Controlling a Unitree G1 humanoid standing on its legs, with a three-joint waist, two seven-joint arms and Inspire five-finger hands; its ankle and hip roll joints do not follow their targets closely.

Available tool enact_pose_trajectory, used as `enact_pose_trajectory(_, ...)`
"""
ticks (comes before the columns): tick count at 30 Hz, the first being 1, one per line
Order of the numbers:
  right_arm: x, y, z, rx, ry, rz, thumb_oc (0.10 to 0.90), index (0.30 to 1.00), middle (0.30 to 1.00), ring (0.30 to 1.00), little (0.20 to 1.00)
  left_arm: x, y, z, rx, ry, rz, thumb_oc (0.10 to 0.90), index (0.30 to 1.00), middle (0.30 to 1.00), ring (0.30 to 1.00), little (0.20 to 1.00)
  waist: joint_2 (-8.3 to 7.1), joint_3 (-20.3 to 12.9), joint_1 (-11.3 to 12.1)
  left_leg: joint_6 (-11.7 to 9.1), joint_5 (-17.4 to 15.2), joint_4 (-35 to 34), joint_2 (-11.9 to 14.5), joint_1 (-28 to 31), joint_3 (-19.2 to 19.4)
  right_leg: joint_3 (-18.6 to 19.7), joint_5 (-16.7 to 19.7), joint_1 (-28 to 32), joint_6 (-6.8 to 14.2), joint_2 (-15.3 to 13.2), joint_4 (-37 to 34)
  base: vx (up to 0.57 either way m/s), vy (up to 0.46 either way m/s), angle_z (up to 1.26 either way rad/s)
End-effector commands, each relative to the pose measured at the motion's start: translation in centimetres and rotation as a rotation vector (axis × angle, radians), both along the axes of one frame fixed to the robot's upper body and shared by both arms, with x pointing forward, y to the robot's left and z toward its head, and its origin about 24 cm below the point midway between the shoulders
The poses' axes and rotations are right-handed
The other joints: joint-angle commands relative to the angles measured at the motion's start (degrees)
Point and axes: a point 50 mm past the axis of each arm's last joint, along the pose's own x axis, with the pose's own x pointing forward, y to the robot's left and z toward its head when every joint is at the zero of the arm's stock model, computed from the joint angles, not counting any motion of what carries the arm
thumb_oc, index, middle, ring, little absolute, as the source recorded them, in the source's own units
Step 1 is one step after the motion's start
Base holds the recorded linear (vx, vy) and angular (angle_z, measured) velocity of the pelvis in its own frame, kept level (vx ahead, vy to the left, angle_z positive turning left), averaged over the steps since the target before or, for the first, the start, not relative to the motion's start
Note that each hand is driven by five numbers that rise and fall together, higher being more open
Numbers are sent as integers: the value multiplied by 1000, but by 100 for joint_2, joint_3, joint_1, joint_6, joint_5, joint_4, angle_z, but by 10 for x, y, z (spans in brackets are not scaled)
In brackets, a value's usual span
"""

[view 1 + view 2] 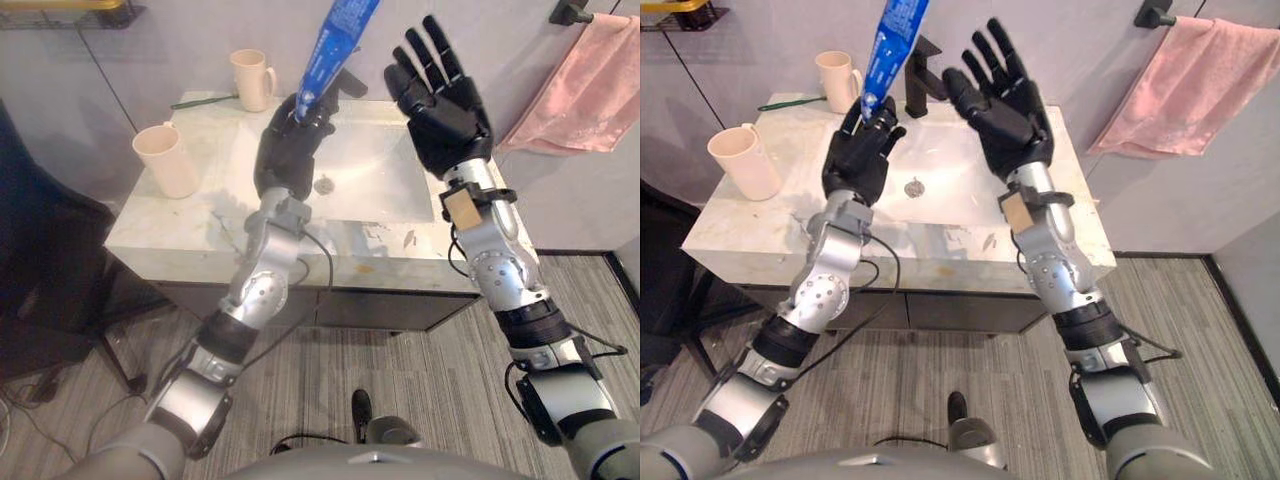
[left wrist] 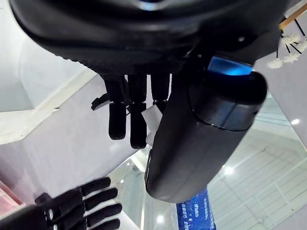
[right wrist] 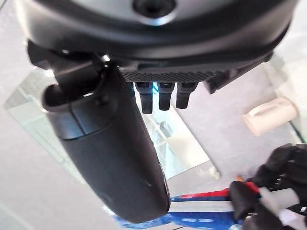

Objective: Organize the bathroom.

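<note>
Rising over the marble surface point(image 1: 180, 225), the left hand point(image 1: 285, 150) has its fingers curled round the lower end of a blue toothpaste tube point(image 1: 330, 50), which stands tilted upward above the sink basin point(image 1: 370, 170). Beside it, the right hand point(image 1: 440, 95) is raised with palm showing and fingers spread straight, holding nothing and apart from the tube. Near the front left corner of the surface stands a cream mug point(image 1: 167, 158). Farther back, by the wall, a second cream mug point(image 1: 252, 78) stands with a green toothbrush point(image 1: 205, 101) lying just beside it. A black faucet point(image 1: 923, 75) sits behind the basin, between the two raised hands. On the right wall a pink towel point(image 1: 580, 90) hangs from a dark hook point(image 1: 567, 12).
</note>
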Motion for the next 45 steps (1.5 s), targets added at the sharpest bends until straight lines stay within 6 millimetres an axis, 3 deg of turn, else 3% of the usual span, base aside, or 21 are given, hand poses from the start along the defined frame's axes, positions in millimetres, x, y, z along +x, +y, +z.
enact_pose_trajectory(1,-1,14,70,-28,-308,28,800,900,900,900,900,-19,-20,65,32,-393,-78,400,300,300,300,300,-209,-549,83,158,163,385,-180,-455,-178,15,-1062,171,227,203,594,0,0,0)
enact_pose_trajectory(11,2,39,95,-168,-406,-46,800,900,900,900,900,-15,-11,61,39,-358,-79,400,300,300,300,300,-145,-555,160,105,220,415,-155,-496,-380,298,-992,98,233,243,666,-3,-2,0)
enact_pose_trajectory(20,7,36,114,-198,-442,-130,800,900,900,900,900,-13,-11,43,42,-309,-106,400,300,300,300,300,-83,-625,313,98,240,324,-155,-441,-584,310,-1035,139,221,263,728,23,6,1)
enact_pose_trajectory(33,14,16,115,-191,-369,-214,800,900,900,900,900,-14,-3,36,51,-316,-68,400,300,300,300,300,-92,-633,311,105,231,289,-107,-448,-550,250,-1051,69,225,229,792,0,0,1)
enact_pose_trajectory(41,12,15,112,-66,-304,-106,800,900,900,900,900,-16,4,32,131,-352,-23,400,300,300,300,300,-74,-647,290,124,219,311,-83,-460,-522,278,-1090,34,222,227,867,0,0,0)
enact_pose_trajectory(45,5,25,106,-50,-276,-39,800,900,900,900,900,-12,14,32,162,-362,42,400,300,300,300,300,-54,-654,210,138,215,325,-72,-458,-469,317,-1106,6,217,228,909,-5,-1,-2)
